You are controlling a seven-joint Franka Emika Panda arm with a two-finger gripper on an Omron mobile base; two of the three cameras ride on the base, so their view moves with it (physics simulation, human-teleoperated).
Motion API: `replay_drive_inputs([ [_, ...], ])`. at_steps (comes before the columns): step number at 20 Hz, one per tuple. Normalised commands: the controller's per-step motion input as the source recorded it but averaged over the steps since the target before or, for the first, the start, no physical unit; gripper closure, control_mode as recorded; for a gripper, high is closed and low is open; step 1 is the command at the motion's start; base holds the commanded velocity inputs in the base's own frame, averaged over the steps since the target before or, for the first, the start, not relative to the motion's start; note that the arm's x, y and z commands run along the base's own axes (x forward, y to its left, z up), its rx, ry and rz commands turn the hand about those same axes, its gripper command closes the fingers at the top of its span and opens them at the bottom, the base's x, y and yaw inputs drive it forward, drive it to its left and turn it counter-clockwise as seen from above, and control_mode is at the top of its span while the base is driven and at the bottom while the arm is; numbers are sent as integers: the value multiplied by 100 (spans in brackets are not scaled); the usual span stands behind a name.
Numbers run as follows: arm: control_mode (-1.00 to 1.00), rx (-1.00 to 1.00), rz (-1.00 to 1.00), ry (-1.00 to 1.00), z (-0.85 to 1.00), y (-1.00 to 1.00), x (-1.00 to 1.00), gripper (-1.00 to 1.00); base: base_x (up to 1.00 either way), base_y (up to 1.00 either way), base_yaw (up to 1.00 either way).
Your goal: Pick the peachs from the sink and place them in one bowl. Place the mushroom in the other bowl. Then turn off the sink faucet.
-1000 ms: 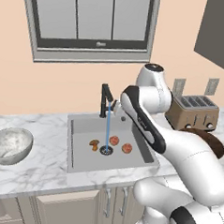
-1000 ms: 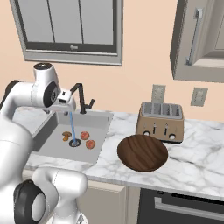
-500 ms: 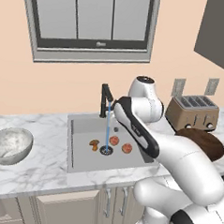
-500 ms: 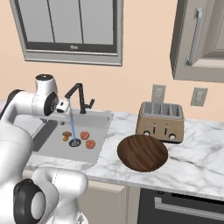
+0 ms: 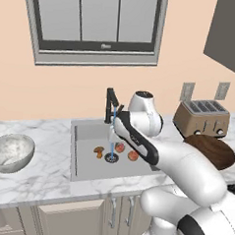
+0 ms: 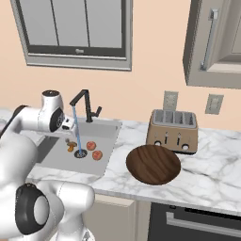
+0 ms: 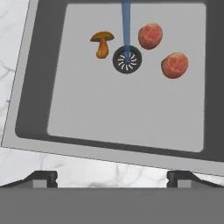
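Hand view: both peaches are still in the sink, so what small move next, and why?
Probably lower the open end effector toward the nearer peach. It is empty above the sink's front edge, and both bowls, wooden and speckled, hold nothing.

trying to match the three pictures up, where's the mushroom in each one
Left base view: mushroom on the sink floor, left of the drain.
Right base view: mushroom just up-left of the drain.
Hand view: mushroom upper middle, left of the drain.
Shared landmark: the drain.
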Motion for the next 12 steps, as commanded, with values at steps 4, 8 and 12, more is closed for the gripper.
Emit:
replay_drive_inputs([
  [4, -100, 0, 0, 3, -44, 1, 18, -100, 0, 0, 0],
  [8, -100, 0, 0, 1, -47, 9, 22, -100, 0, 0, 0],
  [12, -100, 0, 0, 0, -39, 16, 26, -100, 0, 0, 0],
])
